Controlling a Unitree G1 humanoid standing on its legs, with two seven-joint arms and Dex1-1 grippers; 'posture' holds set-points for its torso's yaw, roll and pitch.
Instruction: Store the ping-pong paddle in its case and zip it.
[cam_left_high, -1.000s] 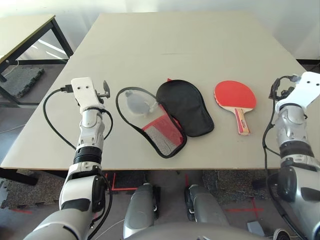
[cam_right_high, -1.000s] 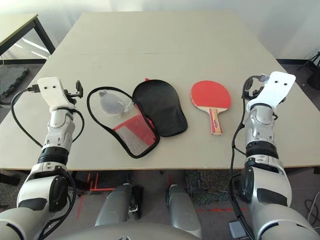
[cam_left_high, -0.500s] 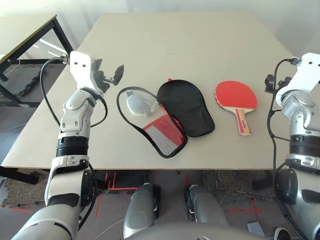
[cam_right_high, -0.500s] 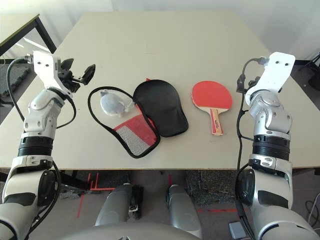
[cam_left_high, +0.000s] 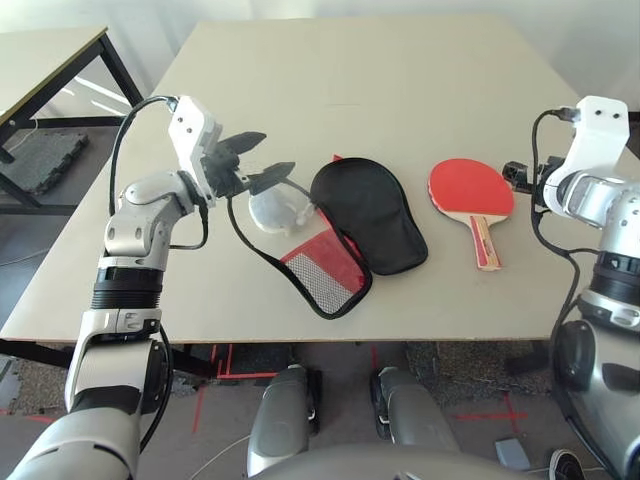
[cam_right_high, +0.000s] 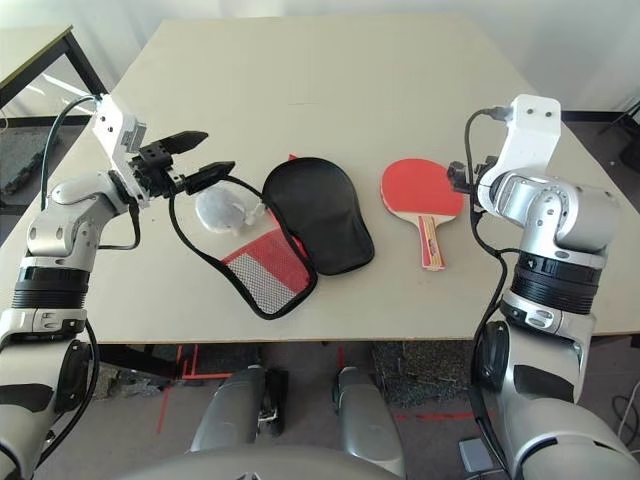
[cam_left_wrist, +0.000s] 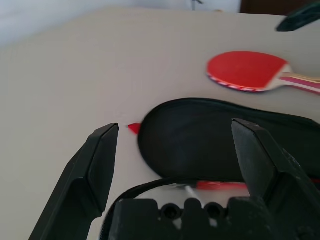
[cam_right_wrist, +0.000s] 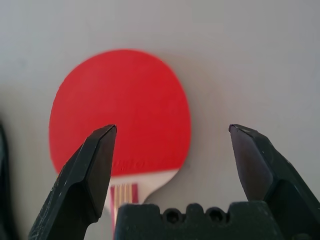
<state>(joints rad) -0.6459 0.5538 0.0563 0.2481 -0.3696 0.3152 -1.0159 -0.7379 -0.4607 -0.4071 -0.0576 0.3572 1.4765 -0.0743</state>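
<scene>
Paddle lies flat on the surface, handle toward the robot, just inboard of the spread right claw, the nearer arm; spread left claw hovers over the open case.

My left gripper raised, jaws spread wide, forearm angled inward, my right gripper lifted at right side, jaws wide apart, nothing held
</scene>
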